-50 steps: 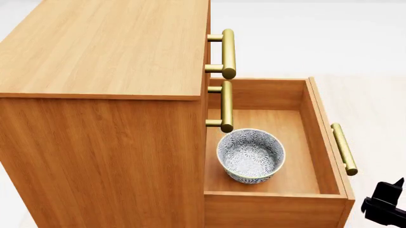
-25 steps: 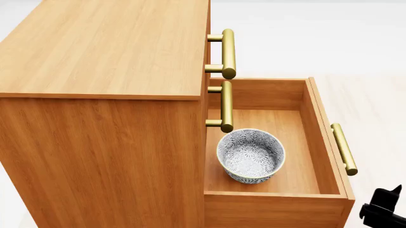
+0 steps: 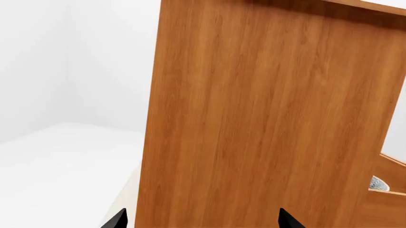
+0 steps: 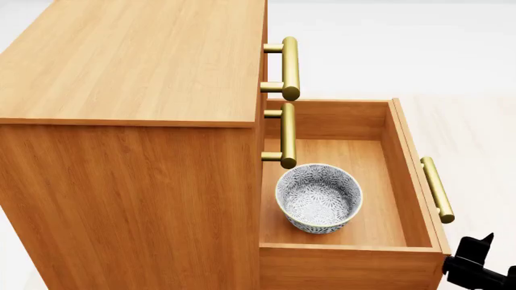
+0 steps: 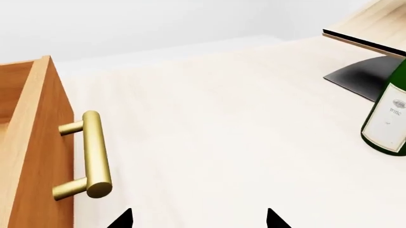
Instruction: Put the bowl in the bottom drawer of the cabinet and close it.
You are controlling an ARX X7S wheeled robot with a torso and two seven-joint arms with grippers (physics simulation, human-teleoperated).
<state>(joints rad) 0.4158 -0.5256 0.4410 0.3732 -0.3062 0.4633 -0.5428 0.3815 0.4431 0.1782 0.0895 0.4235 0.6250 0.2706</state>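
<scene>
Bowl (image 4: 319, 197) sits in the bottom drawer (image 4: 409, 181); your right claw (image 5: 198, 219), tips apart, could miss the handle (image 5: 95, 154) and skew it.

Inventory by count, subjects omitted:

- One cabinet (image 4: 129, 121).
- One open drawer (image 4: 347, 266), at 5 o'clock in the head view.
- Three brass handles: top (image 4: 289, 66), middle (image 4: 287, 136), drawer's (image 4: 436, 188) at 3 o'clock.
- One bowl (image 4: 319, 197).
- One green bottle (image 5: 388, 114).
- One slanted rack (image 5: 371, 33).
- Two grippers: left (image 3: 199, 221), right (image 5: 198, 219).
</scene>
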